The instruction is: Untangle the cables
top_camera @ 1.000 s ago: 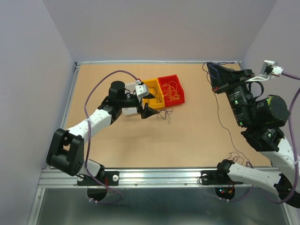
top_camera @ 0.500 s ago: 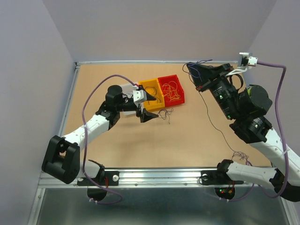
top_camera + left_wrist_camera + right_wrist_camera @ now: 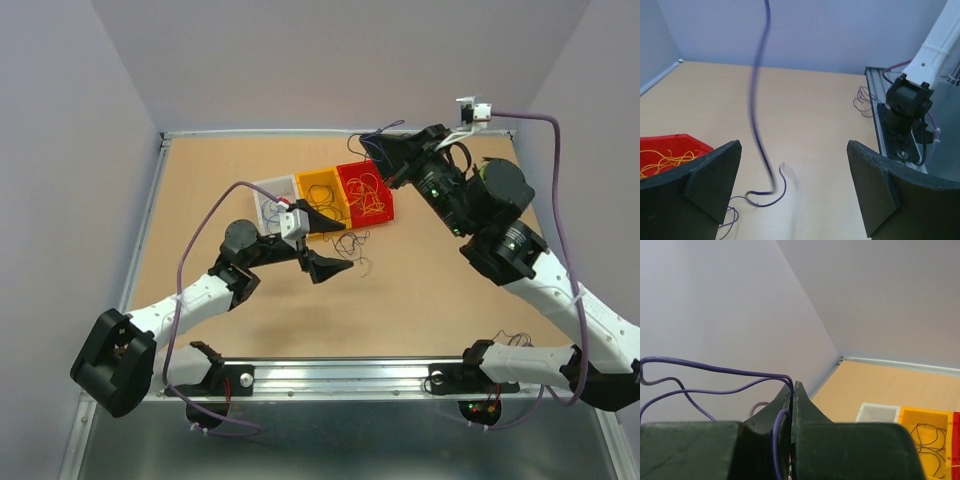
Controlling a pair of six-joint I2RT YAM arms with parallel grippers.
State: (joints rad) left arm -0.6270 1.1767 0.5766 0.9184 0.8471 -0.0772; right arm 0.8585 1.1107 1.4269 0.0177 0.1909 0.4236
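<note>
Spanning the top view, the tan table (image 3: 250, 300) bears a row of three touching bins near its far middle: a clear bin (image 3: 275, 183) on the left, then a yellow bin (image 3: 320, 175) and a red bin (image 3: 386, 190). The left gripper (image 3: 333, 243) hovers just in front of the yellow bin, covering part of its near edge. Its jaws are spread wide with nothing between them. The right gripper (image 3: 383, 152) hangs above the red bin's far side, pinched tight on a purple cable (image 3: 715, 371) that loops out past the tips.

In the left wrist view a blurred purple strand (image 3: 757, 100) drops from above and curls on the table. Yellow-orange cables (image 3: 368, 200) lie in the red bin, dark cables (image 3: 332, 203) in the yellow bin and blue cables (image 3: 268, 207) in the clear bin. A small dark tangle (image 3: 352, 243) lies on the table beside the left gripper. More purple wires (image 3: 510, 338) lie by the right arm base (image 3: 905, 107).
</note>
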